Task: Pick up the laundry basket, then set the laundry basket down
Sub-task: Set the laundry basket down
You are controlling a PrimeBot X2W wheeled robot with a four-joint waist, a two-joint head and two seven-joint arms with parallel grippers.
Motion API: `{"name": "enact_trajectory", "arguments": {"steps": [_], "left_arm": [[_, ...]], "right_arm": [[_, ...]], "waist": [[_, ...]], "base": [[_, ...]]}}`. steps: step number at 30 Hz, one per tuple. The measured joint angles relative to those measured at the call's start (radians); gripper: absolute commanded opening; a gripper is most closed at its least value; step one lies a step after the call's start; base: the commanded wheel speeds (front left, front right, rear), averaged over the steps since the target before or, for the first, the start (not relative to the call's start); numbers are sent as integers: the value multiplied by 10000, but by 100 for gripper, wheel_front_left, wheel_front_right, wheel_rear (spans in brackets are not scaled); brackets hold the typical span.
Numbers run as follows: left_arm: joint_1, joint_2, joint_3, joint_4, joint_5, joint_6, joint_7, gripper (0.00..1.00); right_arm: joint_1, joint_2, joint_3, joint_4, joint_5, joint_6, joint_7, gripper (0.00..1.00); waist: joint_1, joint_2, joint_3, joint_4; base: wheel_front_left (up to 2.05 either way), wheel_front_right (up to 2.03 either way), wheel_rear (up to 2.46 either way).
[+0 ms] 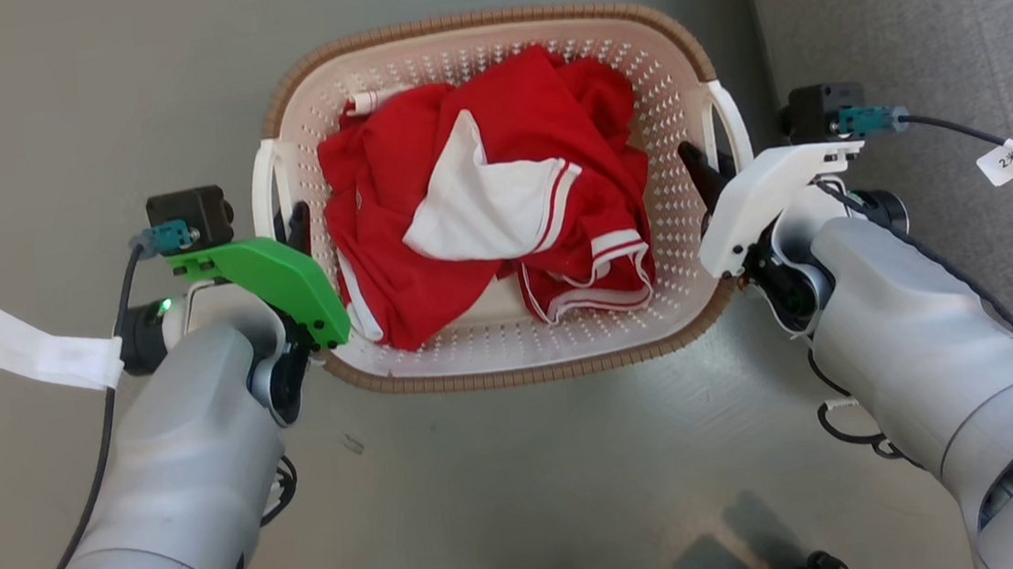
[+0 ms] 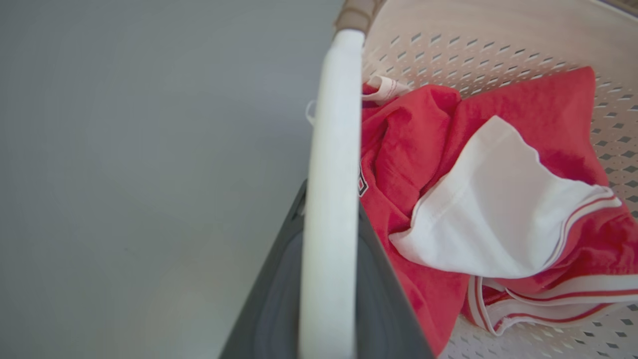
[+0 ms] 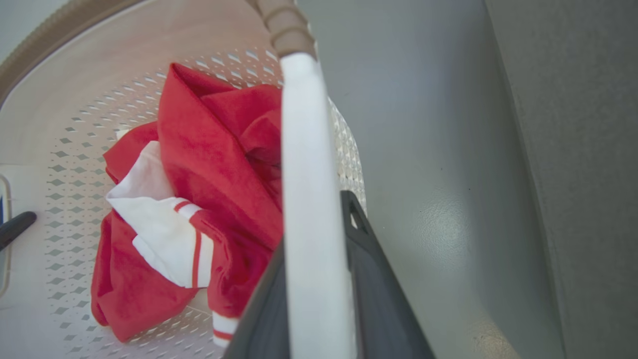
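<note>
Item: laundry basket (image 1: pixel 514 374), red-and-white clothing (image 1: pixel 481 204) inside, over grey floor (image 1: pixel 524 485) between my arms; my left gripper (image 1: pixel 292 222) and right gripper (image 1: pixel 704 168) each clenched on a white side handle (image 1: pixel 263 191)

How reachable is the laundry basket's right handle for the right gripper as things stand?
Yes, apparently: the right gripper straddles the laundry basket's white right handle, seemingly closed on it, with nothing between.

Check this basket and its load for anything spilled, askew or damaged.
Nothing stands out. The laundry basket looks intact, and the red-and-white garment lies crumpled wholly inside its rim. The left gripper and right gripper have their jaws on the left handle and right handle alike.
</note>
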Motion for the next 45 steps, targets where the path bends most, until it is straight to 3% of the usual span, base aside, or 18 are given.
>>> {"name": "enact_trajectory", "arguments": {"steps": [27, 45], "left_arm": [[-1866, 27, 234, 123, 280, 23, -424, 0], [-2576, 40, 435, 190, 568, 201, -533, 0]], "right_arm": [[-1528, -236, -238, -399, -82, 10, -732, 0], [-1962, -387, -366, -915, -67, -6, -838, 0]], "waist": [[0, 0, 2761, 61], [-1, 0, 3935, 18]], "base": [[0, 0, 0], [0, 0, 0]]}}
